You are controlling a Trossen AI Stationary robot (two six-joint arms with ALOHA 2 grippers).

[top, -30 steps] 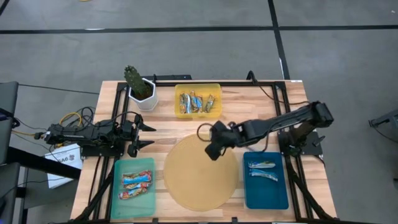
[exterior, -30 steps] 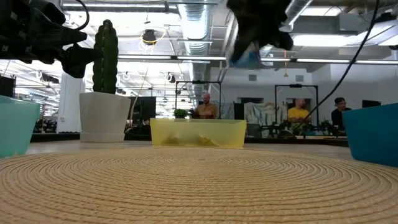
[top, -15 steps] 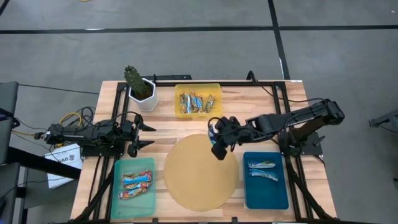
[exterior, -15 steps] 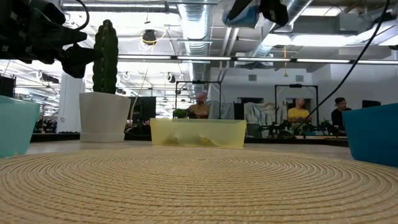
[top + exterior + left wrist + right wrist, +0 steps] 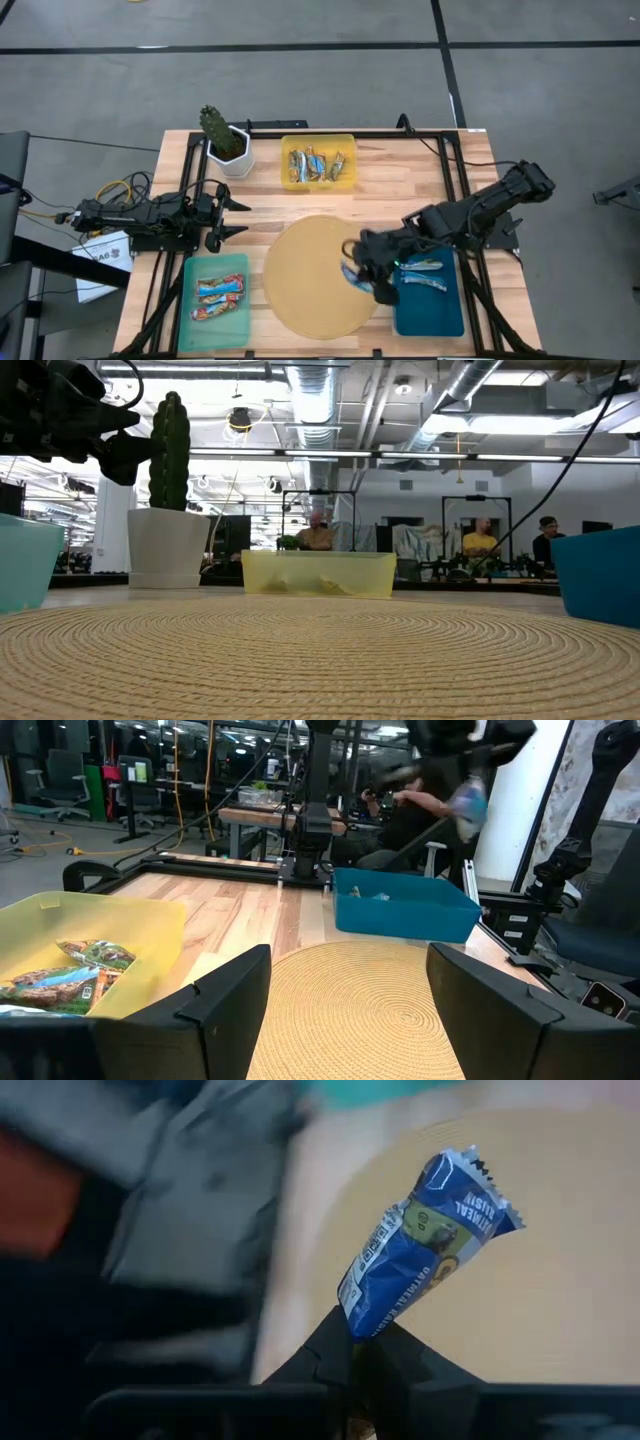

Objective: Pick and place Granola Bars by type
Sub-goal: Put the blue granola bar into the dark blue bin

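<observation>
3 trays on the table (image 5: 400,180) from where I'm driving this thing. At the far edge I've got the yellow tray (image 5: 318,162) holding a small heap of mixed bars (image 5: 316,165), with a potted cactus (image 5: 224,139) just beside it. On the near left side I see the teal tray (image 5: 215,288) with a few red and blue bars (image 5: 220,297) lying in it, 1 behind another. On the near right side is the blue tray (image 5: 428,291), and I count 2 blue and white bars (image 5: 422,274) in its far half, lying side by side.

Between the teal and blue trays sits the round woven mat (image 5: 322,276), with nothing resting on it.

My right gripper (image 5: 366,280) is clamped shut on 1 end of a blue bar (image 5: 425,1242), and that bar hangs in the air over the mat's right edge, just beside the blue tray. My left gripper (image 5: 232,216) is parked over the left side of the table, beyond the teal tray, fingers (image 5: 222,1008) spread wide with nothing between them.
</observation>
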